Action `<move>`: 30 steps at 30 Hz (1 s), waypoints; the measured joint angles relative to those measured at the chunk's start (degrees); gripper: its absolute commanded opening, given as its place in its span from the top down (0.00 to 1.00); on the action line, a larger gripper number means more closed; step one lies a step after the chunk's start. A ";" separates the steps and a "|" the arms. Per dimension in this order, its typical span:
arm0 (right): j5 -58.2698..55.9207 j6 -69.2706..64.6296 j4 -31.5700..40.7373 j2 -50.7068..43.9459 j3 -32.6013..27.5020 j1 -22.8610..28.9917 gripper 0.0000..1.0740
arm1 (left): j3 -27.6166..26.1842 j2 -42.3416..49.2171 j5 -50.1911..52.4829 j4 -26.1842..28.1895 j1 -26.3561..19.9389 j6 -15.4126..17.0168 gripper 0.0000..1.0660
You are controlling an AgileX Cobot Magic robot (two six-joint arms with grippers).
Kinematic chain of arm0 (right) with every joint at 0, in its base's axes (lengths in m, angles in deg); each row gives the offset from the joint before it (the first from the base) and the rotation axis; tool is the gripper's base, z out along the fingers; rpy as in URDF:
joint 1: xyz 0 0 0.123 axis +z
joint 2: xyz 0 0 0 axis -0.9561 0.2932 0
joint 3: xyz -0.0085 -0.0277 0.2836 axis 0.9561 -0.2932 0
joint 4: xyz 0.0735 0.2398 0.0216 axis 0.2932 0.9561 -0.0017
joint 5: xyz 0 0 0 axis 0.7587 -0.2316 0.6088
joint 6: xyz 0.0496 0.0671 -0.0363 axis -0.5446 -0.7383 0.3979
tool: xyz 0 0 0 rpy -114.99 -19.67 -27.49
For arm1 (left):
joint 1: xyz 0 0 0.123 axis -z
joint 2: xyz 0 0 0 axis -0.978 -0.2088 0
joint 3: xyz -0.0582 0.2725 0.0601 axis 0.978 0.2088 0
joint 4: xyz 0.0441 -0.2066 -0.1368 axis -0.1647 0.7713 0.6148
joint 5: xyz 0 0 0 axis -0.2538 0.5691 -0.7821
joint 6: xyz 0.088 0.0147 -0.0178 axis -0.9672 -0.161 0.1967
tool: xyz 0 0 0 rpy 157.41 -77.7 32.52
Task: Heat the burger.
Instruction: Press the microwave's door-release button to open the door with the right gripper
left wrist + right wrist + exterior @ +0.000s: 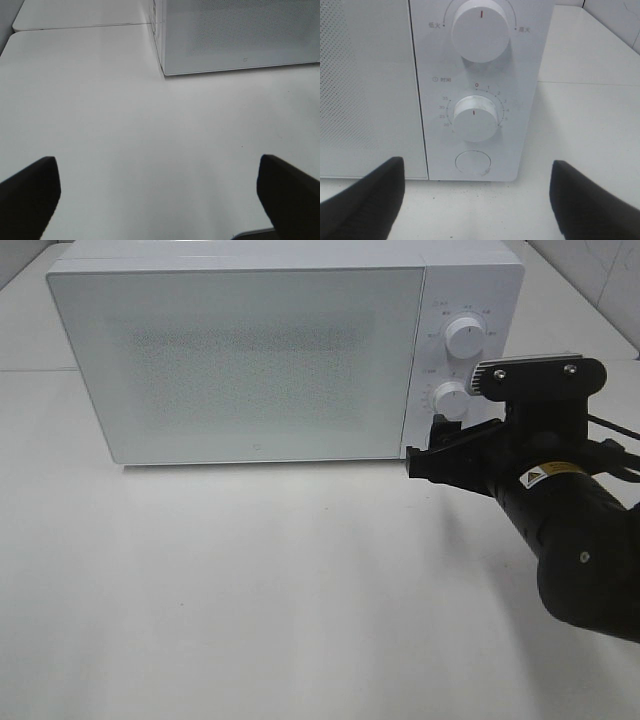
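1. Both sets of jaws stand wide apart and hold nothing. The left gripper (157,197) hangs over bare table (250,590) at the near left. The right gripper (477,200) faces the control panel on the right.
2. The burger is nowhere to be seen, neither on the table nor in either gripper. The microwave (240,360) has its frosted door closed, so I'd guess it sits inside, but I cannot tell.
3. Lowest on the panel is the round door button (473,163). Keep the fingers off it, since a bump there could pop the door.
4. Just above it is the timer knob (474,119), its mark at zero. To my eye, this is the step in hand.
   - Centre the right gripper on the knob and move straight in until the fingers sit on either side of its rim.
   - Close firmly, then turn about the knob's own axis so the pads don't slip.
5. Farther up, the power knob (480,30) looks already set, so leave it alone.
6. The left gripper is well clear and can wait where it is.
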 measured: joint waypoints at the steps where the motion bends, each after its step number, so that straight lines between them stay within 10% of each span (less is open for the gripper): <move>1: 0.06 -1.55 0.00 0.00 0.00 0.00 0.31 | 0.00 0.00 0.00 0.00 0.00 0.00 0.06; 9: 0.06 -9.91 0.06 0.00 0.00 0.00 0.41 | 0.00 0.00 0.00 0.00 0.00 0.00 0.06; 23: -2.46 -56.72 -0.06 0.00 0.00 0.00 0.96 | 0.00 0.00 0.00 0.00 0.00 0.00 0.06; 30: -6.88 -75.92 -2.12 0.00 0.00 0.17 1.00 | 0.00 0.00 0.00 0.00 0.00 0.00 0.06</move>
